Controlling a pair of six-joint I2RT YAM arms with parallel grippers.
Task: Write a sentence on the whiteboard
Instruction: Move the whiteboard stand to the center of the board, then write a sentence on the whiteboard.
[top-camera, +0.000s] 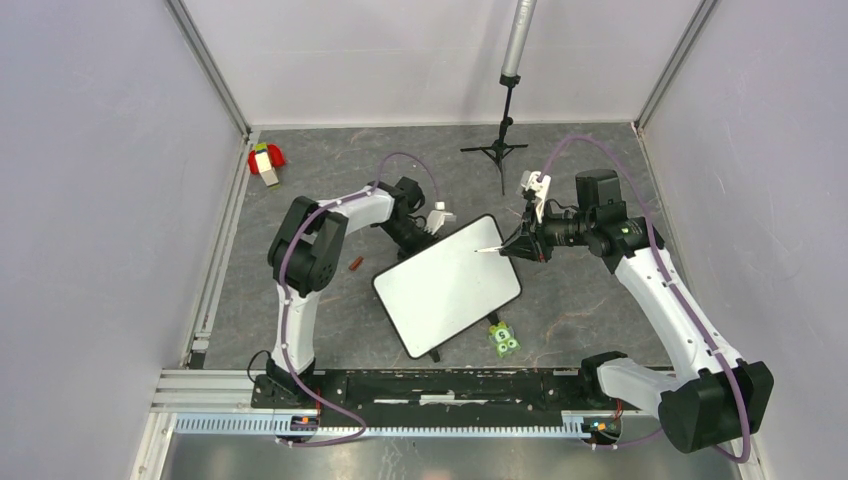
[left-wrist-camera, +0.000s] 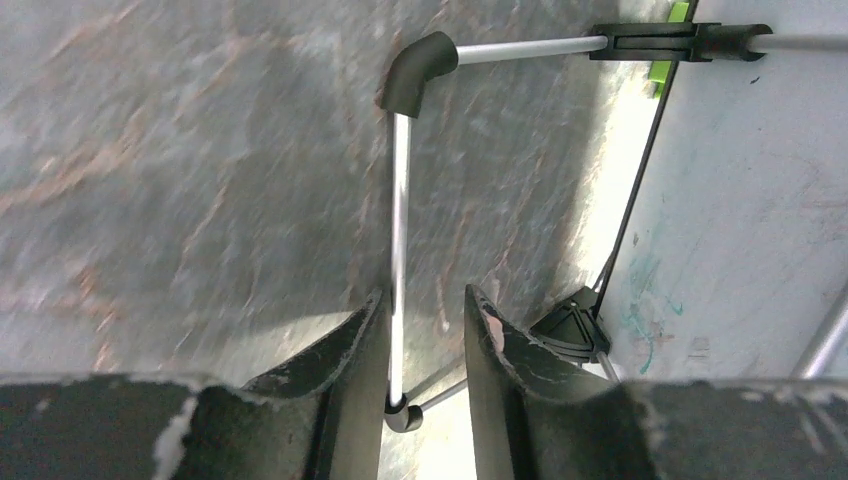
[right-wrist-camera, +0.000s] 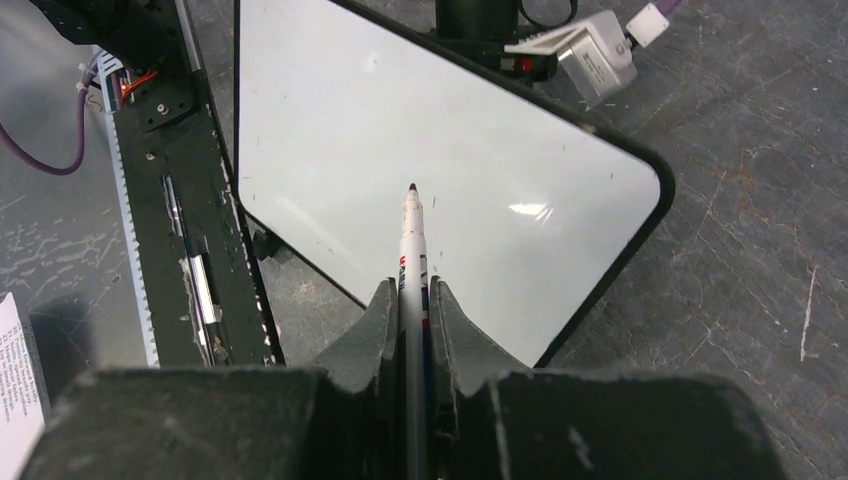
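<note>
The whiteboard (top-camera: 447, 285) lies tilted mid-table, its white face (right-wrist-camera: 400, 120) blank; the sentence is not in view. My right gripper (top-camera: 515, 245) (right-wrist-camera: 410, 285) is shut on a white marker (right-wrist-camera: 413, 230), whose dark tip hovers over the board near its far right corner. My left gripper (top-camera: 418, 234) sits at the board's far left edge. In the left wrist view its jaws (left-wrist-camera: 424, 295) straddle a thin silver leg rod (left-wrist-camera: 400, 200) under the board (left-wrist-camera: 760, 200). The rod lies against the left finger (left-wrist-camera: 365, 340), with a gap to the other finger, so the gripper is open.
A black tripod stand (top-camera: 503, 140) rises at the back. A red, green and white toy (top-camera: 265, 163) sits at the back left, a small red piece (top-camera: 355, 264) left of the board, a green block (top-camera: 504, 340) at its near corner. The black base rail (top-camera: 440, 385) spans the front.
</note>
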